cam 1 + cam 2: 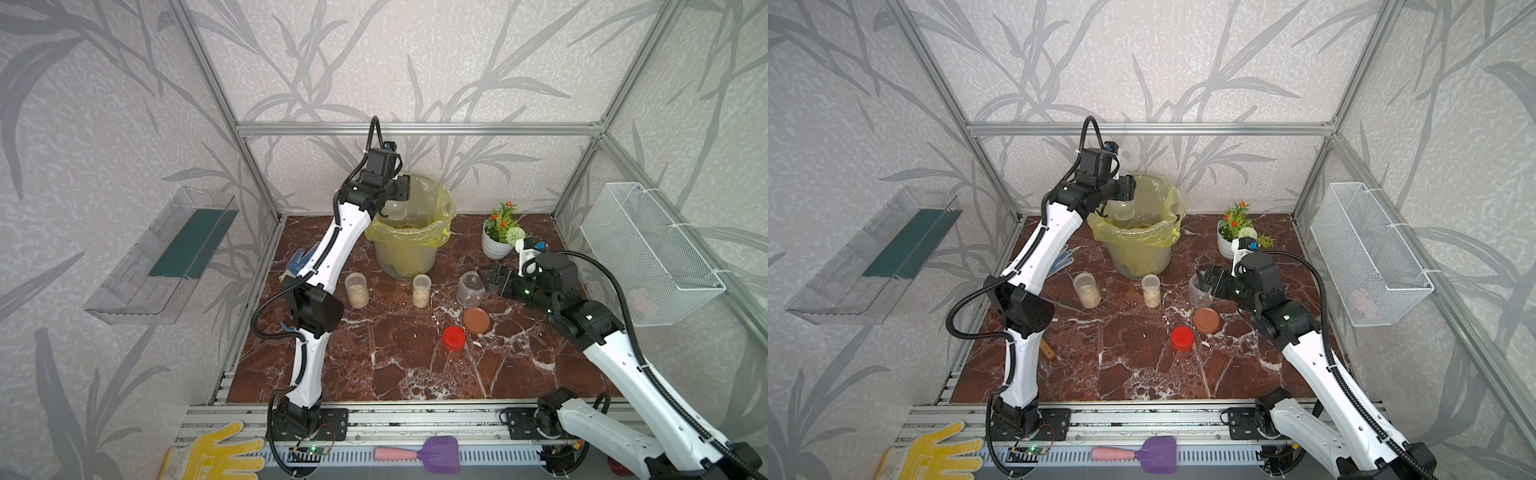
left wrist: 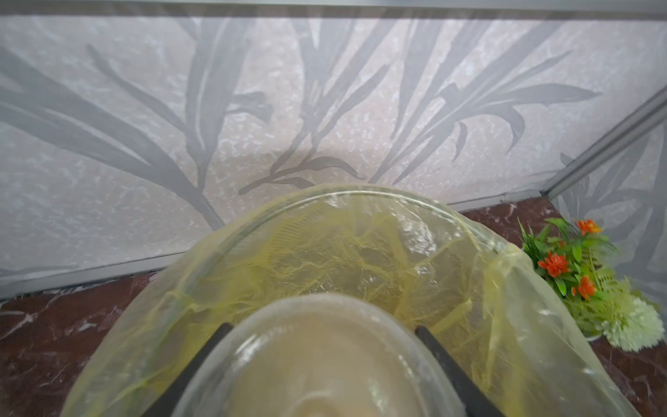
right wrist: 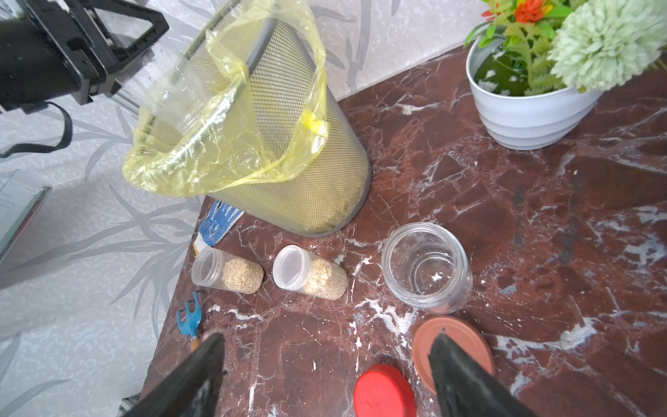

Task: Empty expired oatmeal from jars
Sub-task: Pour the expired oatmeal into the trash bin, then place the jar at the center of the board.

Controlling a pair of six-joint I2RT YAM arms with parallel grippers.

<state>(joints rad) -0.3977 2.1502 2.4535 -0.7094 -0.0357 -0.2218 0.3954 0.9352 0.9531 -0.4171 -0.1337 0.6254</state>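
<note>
We are upending a jar point(image 1: 394, 212) clamped in our left gripper point(image 1: 395, 199) over the bin point(image 1: 409, 249), right gripper point(image 3: 326, 343) gaping, two slim jars point(image 1: 356, 290) point(image 1: 421, 291) waiting.

Bright, even light; nearby jar point(image 2: 325, 361) looks blurred.

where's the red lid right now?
In both top views the red lid lies on the marble table, slightly right of centre. It sits next to the brown lid, in front of the empty wide jar.
</note>
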